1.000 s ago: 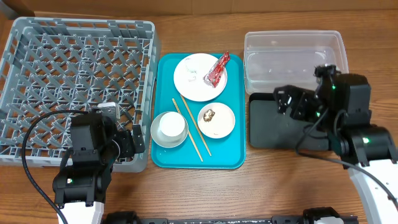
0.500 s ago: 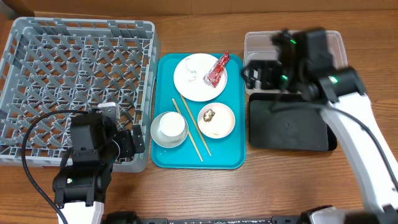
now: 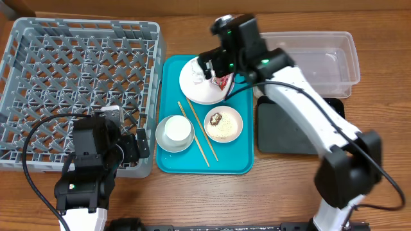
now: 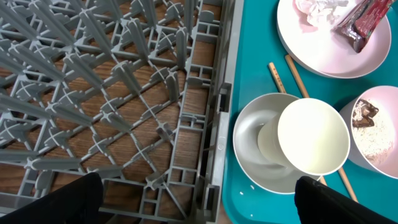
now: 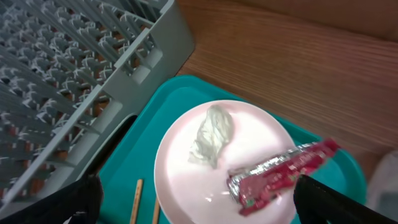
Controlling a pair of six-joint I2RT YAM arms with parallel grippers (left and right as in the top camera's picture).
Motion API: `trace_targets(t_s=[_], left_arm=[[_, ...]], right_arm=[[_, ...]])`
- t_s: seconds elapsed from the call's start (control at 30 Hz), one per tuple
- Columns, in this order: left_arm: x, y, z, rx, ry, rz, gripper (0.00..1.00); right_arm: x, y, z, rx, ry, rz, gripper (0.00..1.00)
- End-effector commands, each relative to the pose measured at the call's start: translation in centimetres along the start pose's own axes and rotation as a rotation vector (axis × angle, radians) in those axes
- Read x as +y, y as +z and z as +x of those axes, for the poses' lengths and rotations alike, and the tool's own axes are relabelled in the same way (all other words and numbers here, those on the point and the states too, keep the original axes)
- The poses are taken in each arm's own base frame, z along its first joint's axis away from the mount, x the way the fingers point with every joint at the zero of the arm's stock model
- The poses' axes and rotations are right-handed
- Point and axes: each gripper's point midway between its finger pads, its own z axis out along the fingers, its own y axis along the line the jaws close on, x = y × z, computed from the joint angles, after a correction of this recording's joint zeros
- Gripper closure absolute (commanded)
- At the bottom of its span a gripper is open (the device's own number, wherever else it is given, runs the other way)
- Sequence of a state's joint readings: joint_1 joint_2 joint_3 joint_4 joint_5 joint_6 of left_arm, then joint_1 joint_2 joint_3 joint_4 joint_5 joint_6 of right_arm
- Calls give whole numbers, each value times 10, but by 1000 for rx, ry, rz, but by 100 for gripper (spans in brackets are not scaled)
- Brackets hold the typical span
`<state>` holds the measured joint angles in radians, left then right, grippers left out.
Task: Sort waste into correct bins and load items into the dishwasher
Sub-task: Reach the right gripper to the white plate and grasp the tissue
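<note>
While the left gripper (image 4: 199, 202) hangs over the near right corner of the large square grey plastic dish rack (image 3: 77, 64), its dark fingers (image 4: 53, 199) are spread wide with nothing between them. The right gripper (image 5: 199, 205) hovers above the far end of the teal plastic tray (image 3: 239, 160) — its fingers (image 5: 345, 199) are likewise far apart and empty.

Directly beneath it sits the large white round plate (image 5: 180, 180). On the plate's right side lies the crumpled red-and-white snack wrapper (image 5: 283, 171), with a crumpled white clump (image 5: 211, 134) just left of it.

Nearer on the tray, to the right, the small pinkish-white dish (image 3: 223, 124) holds a small brown food lump (image 4: 364, 112) and loose white rice grains (image 4: 373, 140). At the tray's near left, the grey bowl (image 3: 174, 133) has the small white cup (image 4: 313, 135) standing in it. A pair of thin wooden chopsticks (image 3: 199, 138) lies between bowl and dish, slanting from far left to near right.

Right of the teal tray stand the clear plastic rectangular tub (image 3: 321, 54) — farther back — and the shallow black rectangular tray (image 3: 289, 135) in front of it.
</note>
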<state>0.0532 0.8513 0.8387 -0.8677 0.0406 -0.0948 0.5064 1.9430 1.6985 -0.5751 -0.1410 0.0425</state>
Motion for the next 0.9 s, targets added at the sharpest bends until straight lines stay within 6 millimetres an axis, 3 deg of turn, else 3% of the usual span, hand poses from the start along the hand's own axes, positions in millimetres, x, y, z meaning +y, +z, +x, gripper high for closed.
trace_targets(t_s=[0.0, 0.3, 0.67, 0.73, 0.87], left_arm=[[-1, -6, -10, -30, 7, 4, 0], [-1, -6, -9, -27, 7, 4, 0], [0, -6, -3, -3, 6, 2, 0], [0, -6, -3, -1, 6, 2, 0], [0, -6, -3, -1, 6, 2, 0]], right_arm=[[8, 25, 1, -7, -37, -5, 0], [17, 103, 40, 36, -64, -13, 1], [9, 148, 69, 56, -65, -12, 12], [7, 152, 71, 53, -65, -5, 17], [3, 152, 73, 59, -64, 18, 41]])
